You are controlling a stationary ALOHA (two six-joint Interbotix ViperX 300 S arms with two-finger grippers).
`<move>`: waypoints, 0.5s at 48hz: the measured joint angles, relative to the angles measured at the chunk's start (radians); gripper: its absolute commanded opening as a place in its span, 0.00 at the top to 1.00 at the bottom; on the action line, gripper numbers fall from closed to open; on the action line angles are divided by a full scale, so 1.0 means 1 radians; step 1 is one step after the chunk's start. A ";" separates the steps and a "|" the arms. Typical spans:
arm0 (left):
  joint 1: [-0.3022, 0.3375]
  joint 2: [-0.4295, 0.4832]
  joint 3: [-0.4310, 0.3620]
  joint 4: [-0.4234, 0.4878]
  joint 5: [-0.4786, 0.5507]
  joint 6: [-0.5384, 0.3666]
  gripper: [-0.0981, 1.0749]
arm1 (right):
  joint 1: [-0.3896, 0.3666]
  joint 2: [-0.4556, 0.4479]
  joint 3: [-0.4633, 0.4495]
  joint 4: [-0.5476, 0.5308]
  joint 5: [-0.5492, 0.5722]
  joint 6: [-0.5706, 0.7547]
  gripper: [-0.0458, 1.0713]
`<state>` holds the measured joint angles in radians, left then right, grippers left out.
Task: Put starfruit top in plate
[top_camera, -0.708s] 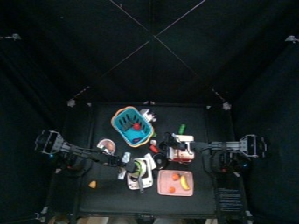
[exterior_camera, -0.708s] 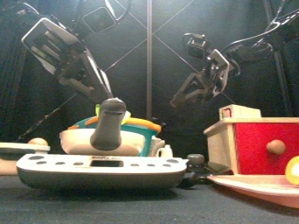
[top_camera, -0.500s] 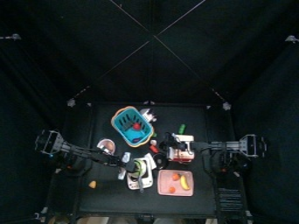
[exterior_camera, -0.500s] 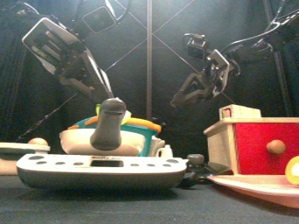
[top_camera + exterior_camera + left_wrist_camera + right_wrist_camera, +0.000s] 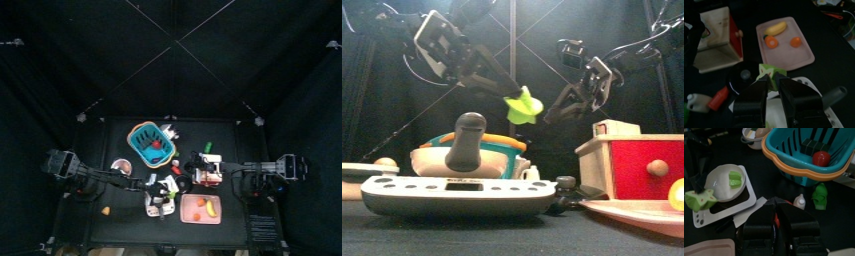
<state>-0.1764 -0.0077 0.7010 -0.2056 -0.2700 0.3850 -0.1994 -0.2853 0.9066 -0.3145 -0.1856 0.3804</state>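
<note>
Your left tool (image 5: 513, 104) gripped the starfruit top (image 5: 521, 104), a small lime-green lobed piece, its jaws closed on it and lifted well clear of the counter (image 5: 422, 235). In the left wrist view the piece (image 5: 769, 74) sat pinched right at the jaw tips, with the plate (image 5: 808, 56) beyond and below the tool, already carrying a banana (image 5: 777, 28) and two orange pieces. You could judge the top light and rigid, probably smooth plastic with ridged lobes, so it might twist or slip in a narrow pinch; holding across its broad lobes looked safest. Your right tool (image 5: 777, 225) hung near the basket (image 5: 804, 148); whether its jaws stood apart could not be told.
</note>
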 measured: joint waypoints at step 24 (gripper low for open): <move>-0.054 0.245 -0.207 0.020 -0.106 -0.006 0.41 | -0.003 -0.057 0.032 0.002 -0.002 0.000 0.53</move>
<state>-0.2301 0.2378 0.4939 -0.1856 -0.3758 0.3789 -0.2025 -0.3421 0.9388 -0.3129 -0.1871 0.3804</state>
